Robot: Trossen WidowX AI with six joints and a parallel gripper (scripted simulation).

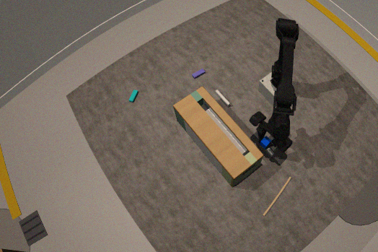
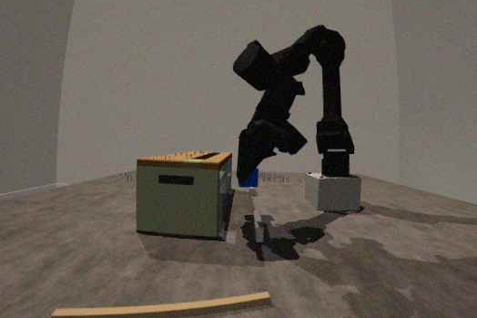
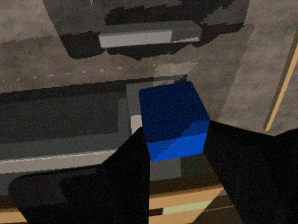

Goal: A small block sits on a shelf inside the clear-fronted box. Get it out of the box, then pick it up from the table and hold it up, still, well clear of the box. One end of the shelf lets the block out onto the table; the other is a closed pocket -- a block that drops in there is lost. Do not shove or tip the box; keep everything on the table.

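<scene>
The blue block (image 1: 265, 142) (image 2: 248, 178) (image 3: 175, 120) is between the fingers of my gripper (image 1: 266, 141) (image 2: 248, 176) (image 3: 169, 127), which is shut on it. In the exterior view the block hangs above the table, a little lower than the box's top edge. The box (image 1: 211, 135) (image 2: 177, 207) stands upright with a wooden top. The block is outside it, close beside its clear front near the pale green end. A long slot in the top shows a pale strip inside. The far finger is partly hidden in the exterior view.
A grey bar (image 2: 258, 227) (image 3: 150, 36) lies on the table below the block. A white bar (image 1: 223, 98) lies by the box's front. A purple piece (image 1: 198, 74) and a teal piece (image 1: 133, 96) lie farther off. A wooden stick (image 1: 277, 196) (image 2: 161, 310) lies beyond the pale green end.
</scene>
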